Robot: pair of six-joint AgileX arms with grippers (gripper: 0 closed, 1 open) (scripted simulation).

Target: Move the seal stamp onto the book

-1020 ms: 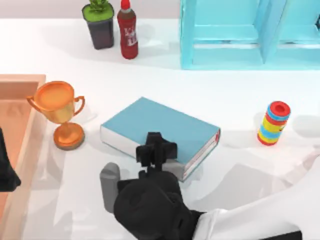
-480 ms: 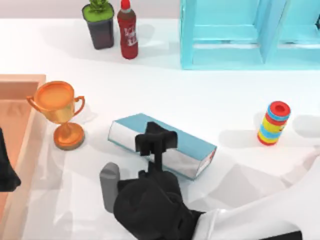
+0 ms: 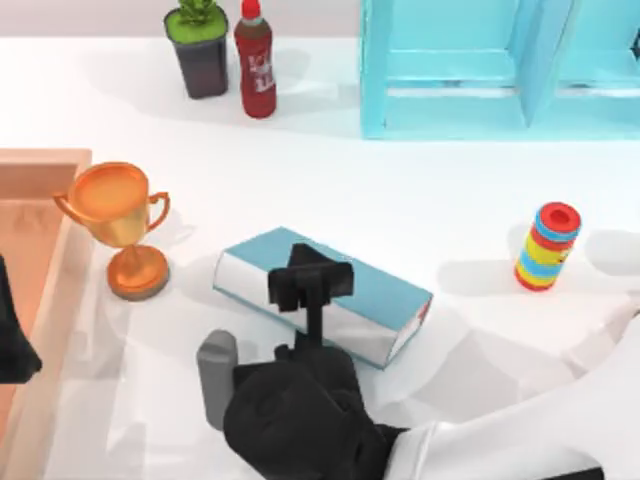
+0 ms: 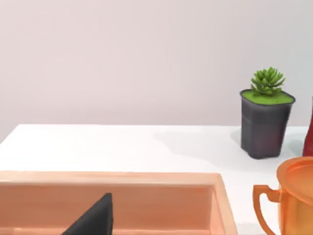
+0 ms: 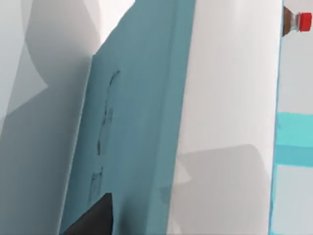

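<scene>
White table (image 3: 420, 190) is carrying the book (image 3: 375, 285) tilted on edge — the right gripper (image 3: 310, 285) is pressing it, finger state unclear; no stamp is showing.

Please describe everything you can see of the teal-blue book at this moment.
The book is a thick hardcover with a plain teal-blue cover and white page edges. In the top view it lies near the middle of the table, tipped up so that its pale page side faces the camera and the cover shows as a narrow band. The right gripper is over its near edge. The right wrist view shows the cover close up, with faint dark marks.
</scene>
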